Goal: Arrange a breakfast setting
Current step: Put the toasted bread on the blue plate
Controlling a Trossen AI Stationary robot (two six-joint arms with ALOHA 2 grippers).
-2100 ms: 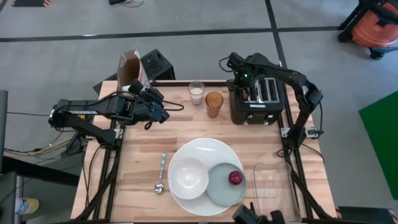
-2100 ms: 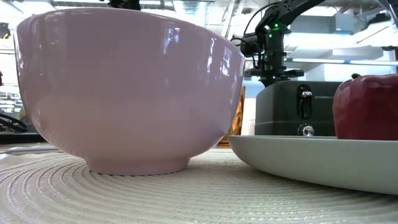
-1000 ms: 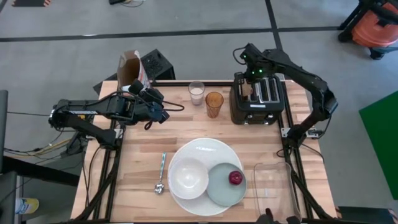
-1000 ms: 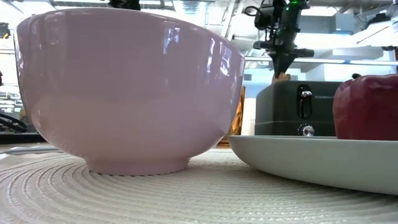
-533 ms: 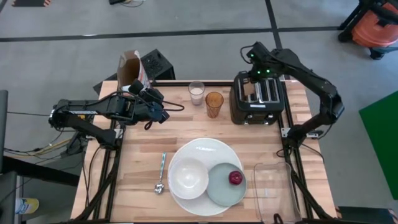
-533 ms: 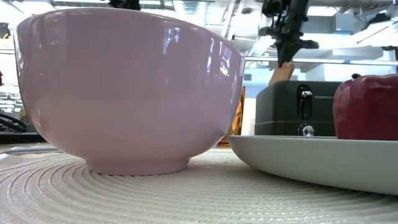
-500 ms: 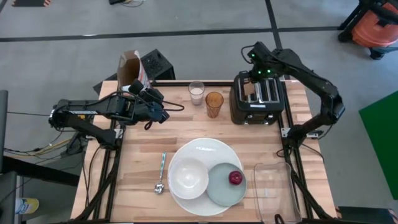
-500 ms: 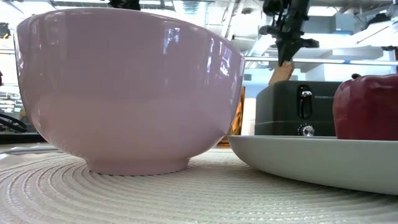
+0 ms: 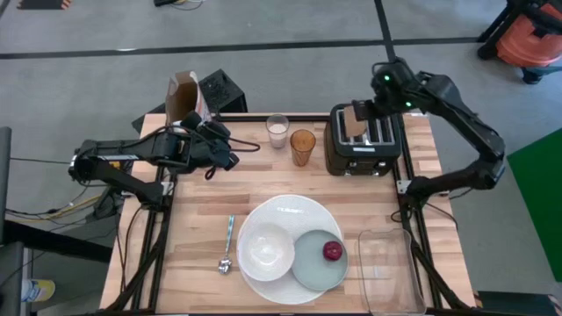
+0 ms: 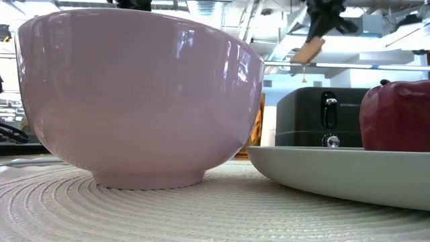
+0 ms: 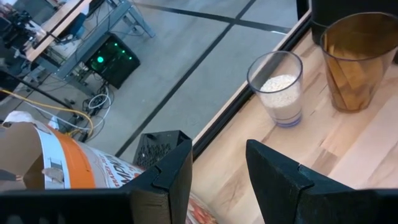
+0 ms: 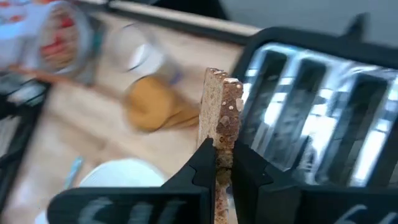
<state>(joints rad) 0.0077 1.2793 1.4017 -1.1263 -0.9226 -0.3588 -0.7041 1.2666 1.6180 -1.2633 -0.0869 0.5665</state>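
Note:
My right gripper [image 9: 369,111] is shut on a slice of brown toast [image 9: 354,121] above the black toaster [image 9: 362,145] at the table's far right. My left gripper [image 11: 217,177] is open and empty at the far left [image 9: 226,156], beside the orange-white cereal box [image 9: 186,96]. The milk glass [image 9: 277,130] and amber glass [image 9: 302,145] stand left of the toaster. The large white plate [image 9: 283,209] carries the white bowl [image 9: 266,250] and the pale green plate [image 9: 307,265], which bears the red fruit [image 9: 332,251]. The teal-handled spoon [image 9: 228,241] lies left of it. My right gripper pinches the toast's upper end [image 12: 222,146] between its two fingers [image 12: 204,165], one on each flat face. The fingers come from above, slanting down. The toast hangs tilted below the fingers [image 10: 308,50], lifted clear of the toaster.
A clear rectangular container [image 9: 386,268] sits at the near right corner. The toaster's open slots [image 12: 298,118] lie below the toast. Bare wood shows between the glasses and the large plate.
My right gripper has gone up and toward the table's right edge, drawing the toast up out of the toaster slot. The toast stuck out of the toaster's top before and now hangs clear above it, tilted.

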